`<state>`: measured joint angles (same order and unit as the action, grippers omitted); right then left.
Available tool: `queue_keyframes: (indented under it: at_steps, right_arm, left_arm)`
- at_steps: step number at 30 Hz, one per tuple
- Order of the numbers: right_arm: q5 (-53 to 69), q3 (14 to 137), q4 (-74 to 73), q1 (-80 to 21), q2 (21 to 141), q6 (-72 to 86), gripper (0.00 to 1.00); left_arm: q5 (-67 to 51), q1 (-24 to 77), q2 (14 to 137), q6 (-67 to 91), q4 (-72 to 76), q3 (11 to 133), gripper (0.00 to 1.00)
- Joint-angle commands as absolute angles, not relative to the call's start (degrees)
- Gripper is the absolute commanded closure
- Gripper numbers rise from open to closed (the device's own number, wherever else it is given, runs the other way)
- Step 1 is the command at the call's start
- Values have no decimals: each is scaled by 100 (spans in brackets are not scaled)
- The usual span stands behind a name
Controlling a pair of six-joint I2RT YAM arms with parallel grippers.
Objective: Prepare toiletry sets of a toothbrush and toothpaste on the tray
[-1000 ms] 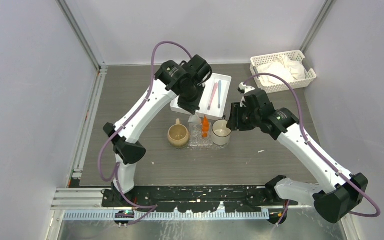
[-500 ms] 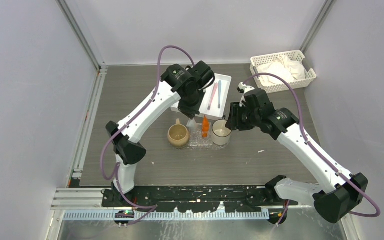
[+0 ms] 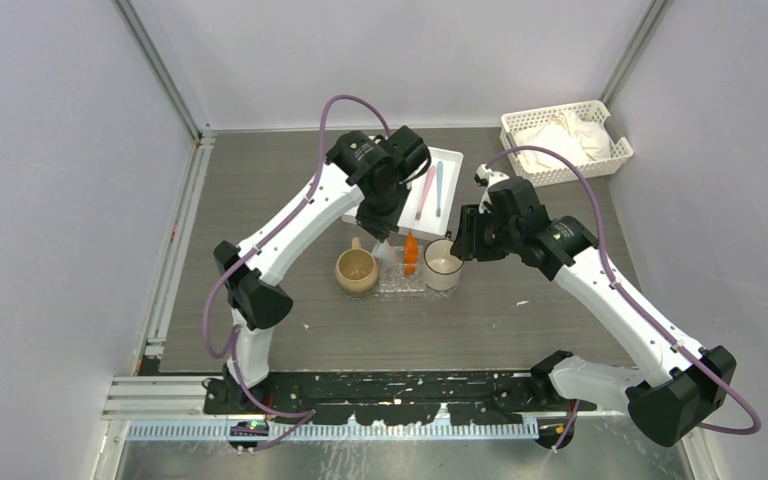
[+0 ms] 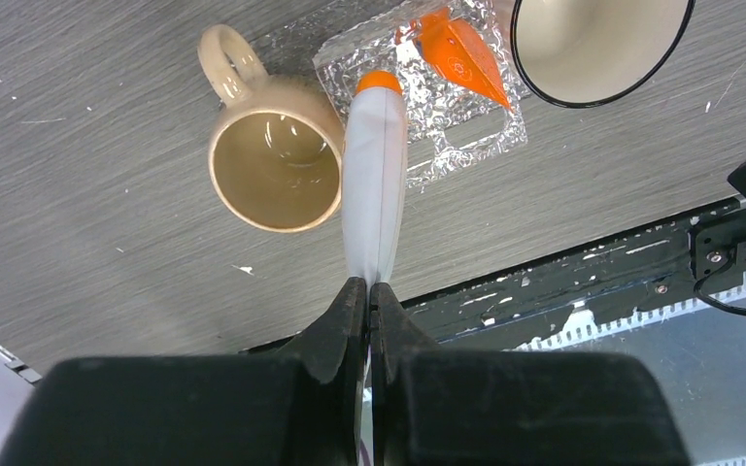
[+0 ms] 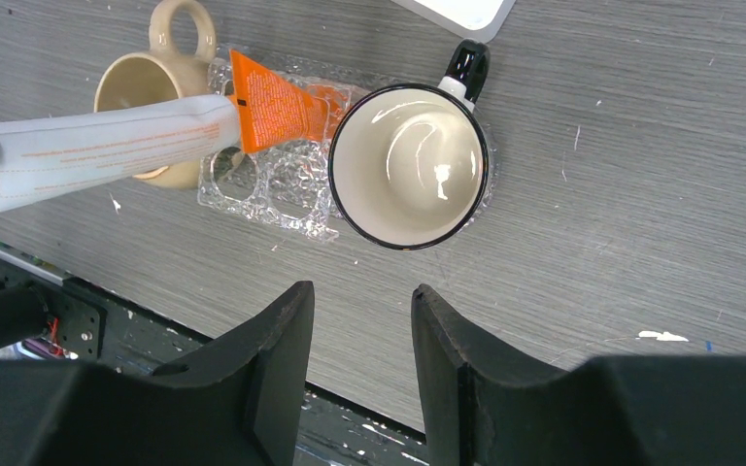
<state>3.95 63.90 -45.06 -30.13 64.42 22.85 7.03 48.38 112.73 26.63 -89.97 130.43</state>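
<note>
Beside tray [image 4: 458, 148]: beige mug [image 4: 274, 170], white mug [image 5: 408, 165] | left claw [image 4: 369, 287] clamps pale toothpaste tube [image 4: 374, 184] | right claw [image 5: 361, 297] spread, empty

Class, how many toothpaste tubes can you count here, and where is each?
2. A pale tube with an orange cap hangs from the shut left gripper over the clear textured plastic tray; an orange tube sits on that tray. The left arm may hide others.
</note>
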Motion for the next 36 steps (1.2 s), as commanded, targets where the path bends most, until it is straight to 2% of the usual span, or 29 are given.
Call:
queue_keyframes:
  at_steps: [1,7,21,36]
  right_arm:
    - [473,6364,-4346,-2986,6425,2256,53]
    - [443,6374,-4385,-2988,6423,2257,53]
    - [480,6328,-4377,-2985,6422,2250,53]
    - [455,6337,-4411,-2986,6469,2249,53]
  left_arm:
    - [786,4860,11407,2571,-9581,13223,97]
    - [757,4837,11853,2498,-9669,13705,96]
    - [677,4722,12287,2470,-9581,13699,93]
    - [764,4516,12044,2455,-8671,13029,83]
